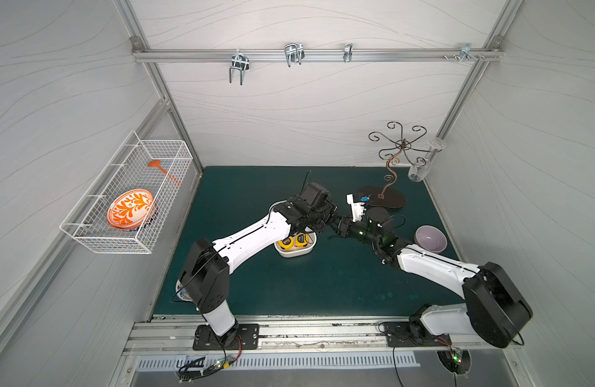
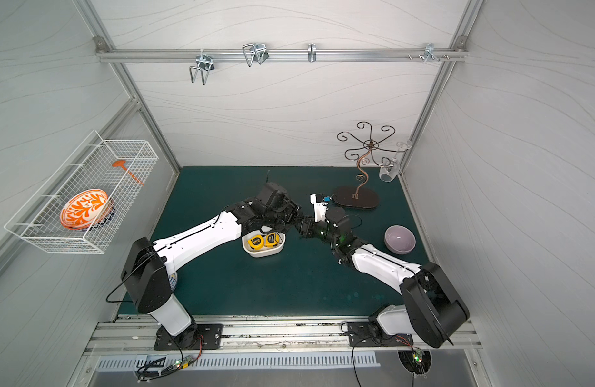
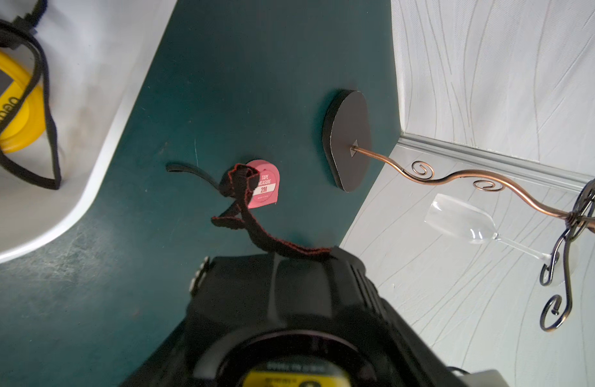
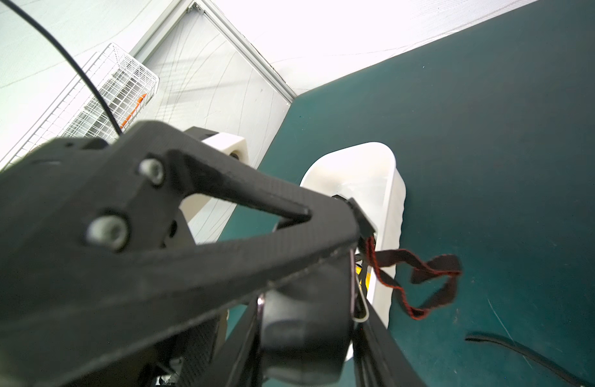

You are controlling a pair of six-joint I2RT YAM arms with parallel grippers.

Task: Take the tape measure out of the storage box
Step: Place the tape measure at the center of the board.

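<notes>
light: bright, even | shadows: soft | wrist views: near foreground blurred (white wall [image 4: 322,33] overexposed)

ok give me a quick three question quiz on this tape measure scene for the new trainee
1. True or false: the pink tape measure lies inside the storage box.
2. How many yellow tape measures show in the storage box in both top views?
3. Pick one. The black tape measure with the red-edged strap is: A lying in the storage box; B held up off the mat; C in the wire basket.

Key: 1 false, it lies on the green mat beside the box. 2 two. 3 B.
</notes>
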